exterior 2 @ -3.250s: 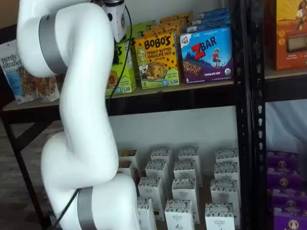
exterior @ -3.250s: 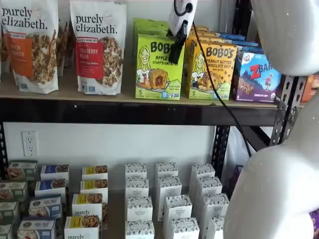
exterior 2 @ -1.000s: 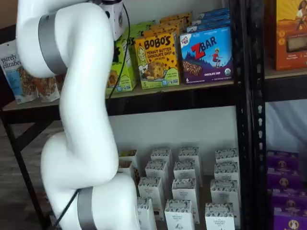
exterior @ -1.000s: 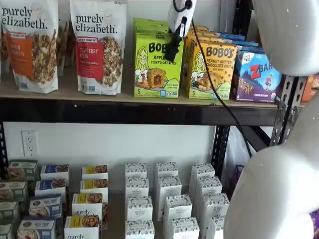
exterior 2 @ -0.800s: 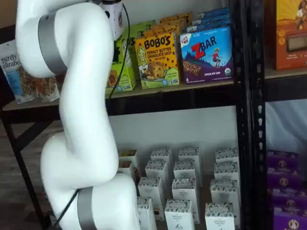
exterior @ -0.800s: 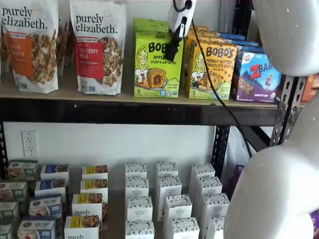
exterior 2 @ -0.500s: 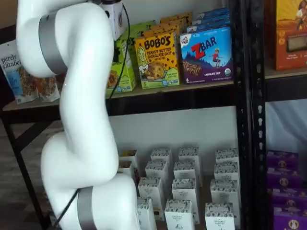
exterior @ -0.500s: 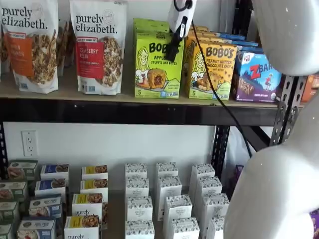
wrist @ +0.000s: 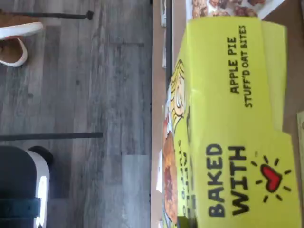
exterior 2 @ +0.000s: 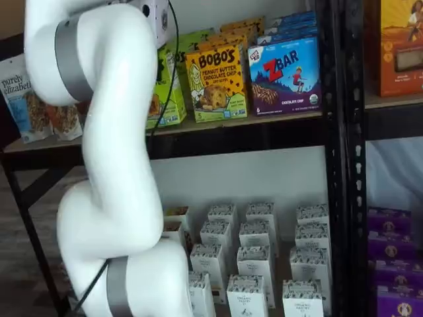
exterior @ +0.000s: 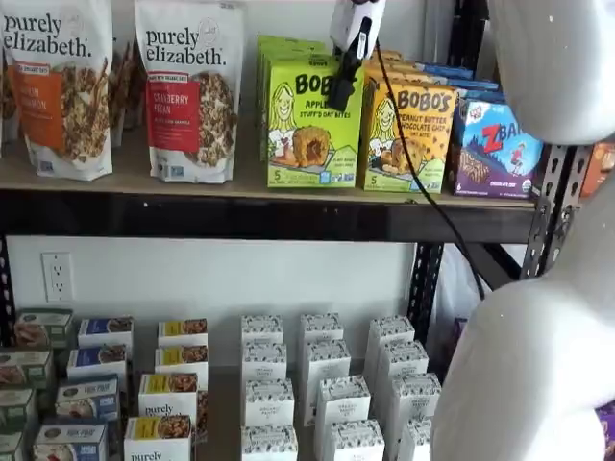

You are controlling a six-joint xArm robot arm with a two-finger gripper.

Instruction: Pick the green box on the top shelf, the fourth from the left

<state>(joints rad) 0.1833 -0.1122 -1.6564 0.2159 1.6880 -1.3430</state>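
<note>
The green box [exterior: 307, 125] is a lime Bobo's Apple Pie carton standing at the front of its row on the top shelf [exterior: 240, 216]. My gripper [exterior: 340, 96] comes down from above. One black finger lies over the carton's front face near its right edge and the other is hidden behind it, so it is shut on the box. The box sits close against the yellow-orange box. In a shelf view my arm covers most of the green box [exterior 2: 173, 99]. The wrist view shows the box's top flap [wrist: 237, 123] close up, beside the shelf's front edge [wrist: 157, 118].
More green cartons [exterior: 288, 46] stand behind the held one. A yellow-orange Bobo's box [exterior: 408, 134] and a blue ZBar box [exterior: 495, 144] stand to its right, and granola pouches [exterior: 187, 91] to its left. White cartons [exterior: 327, 384] fill the lower shelf. A black cable [exterior: 423, 192] hangs from the gripper.
The green box and the gripper have shifted together to the right and slightly up, toward the yellow-orange box. The rest of the shelf is unchanged.
</note>
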